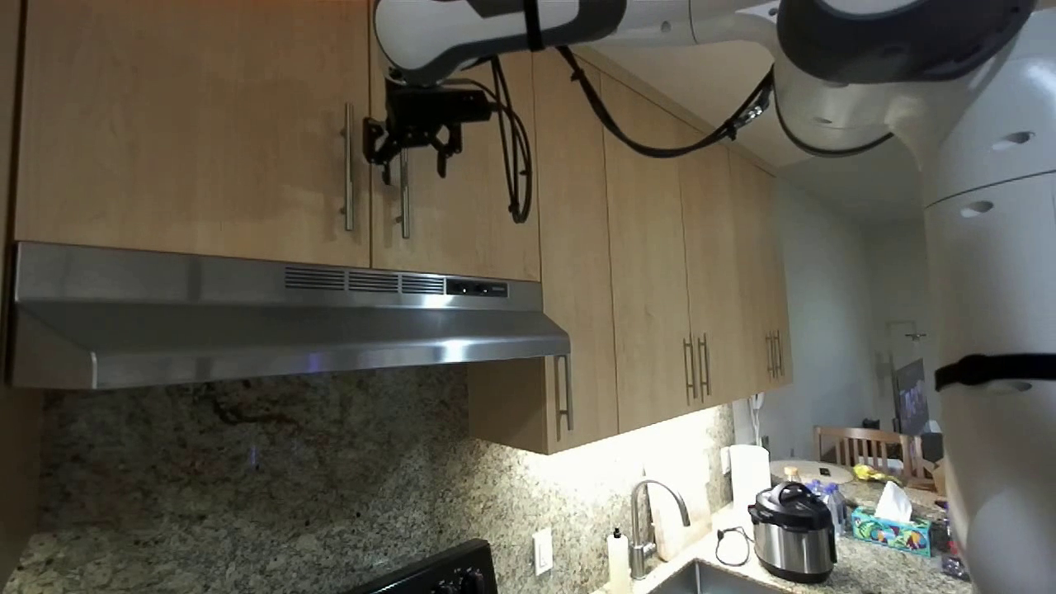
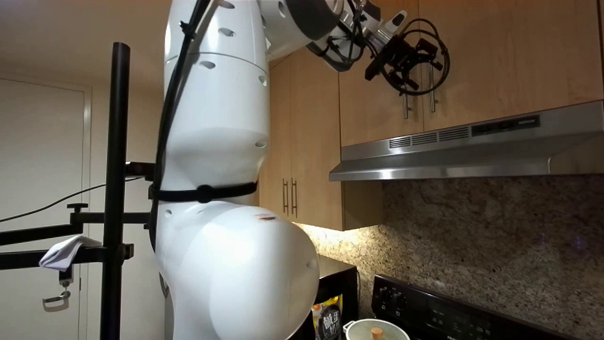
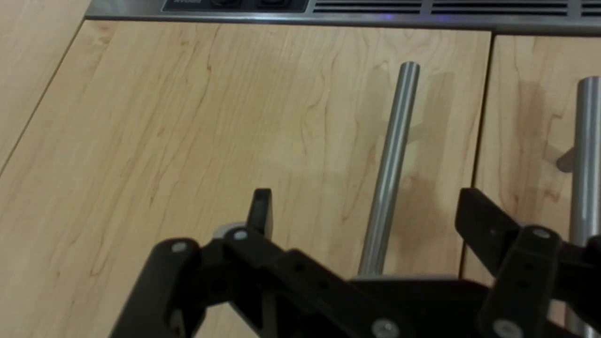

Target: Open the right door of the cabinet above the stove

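Observation:
The cabinet (image 1: pixel 190 124) above the range hood has two flat tan doors, both closed. The right door (image 1: pixel 474 223) also shows in an exterior view (image 2: pixel 514 61) and in the upside-down wrist view (image 3: pixel 235 141). Its metal bar handle (image 1: pixel 404 202) shows in the wrist view (image 3: pixel 389 169), partly hidden by the gripper. My gripper (image 1: pixel 414 169) is open and empty at the handle's upper part. In the wrist view its fingertips (image 3: pixel 368 204) appear on either side of the bar. I cannot tell whether they reach around it. The black stove (image 2: pixel 448 311) is below.
The twin door's handle (image 3: pixel 587 159) is close beside the gripper's finger. A stainless range hood (image 1: pixel 247 330) juts out under the cabinet. Taller tan cabinets (image 1: pixel 643 247) stand to the right. A loose black cable loop (image 1: pixel 520 165) hangs from the wrist.

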Motion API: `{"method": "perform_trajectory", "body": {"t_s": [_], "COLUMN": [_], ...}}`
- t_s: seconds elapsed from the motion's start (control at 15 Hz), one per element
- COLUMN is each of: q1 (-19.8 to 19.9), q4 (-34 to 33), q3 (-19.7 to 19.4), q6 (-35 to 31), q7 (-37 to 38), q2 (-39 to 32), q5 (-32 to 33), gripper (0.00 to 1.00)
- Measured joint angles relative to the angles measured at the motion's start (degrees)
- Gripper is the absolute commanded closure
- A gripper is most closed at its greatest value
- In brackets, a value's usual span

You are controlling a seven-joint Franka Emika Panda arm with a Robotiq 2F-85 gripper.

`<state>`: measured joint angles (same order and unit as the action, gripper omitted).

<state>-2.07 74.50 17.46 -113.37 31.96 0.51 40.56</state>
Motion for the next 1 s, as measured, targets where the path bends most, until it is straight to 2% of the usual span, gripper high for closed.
{"method": "perform_trajectory", "body": {"t_s": [0.33,1.0], "q1": [-5.78,-7.32], "q4": [-9.66,-21.85], "q3": [-3.65,-4.79], "q6": [7.79,14.82], "q7": [0.00,0.67], "q2": [-6.80,-16.34], "q5": [5.94,9.61], "gripper": [0.00,0.00]}}
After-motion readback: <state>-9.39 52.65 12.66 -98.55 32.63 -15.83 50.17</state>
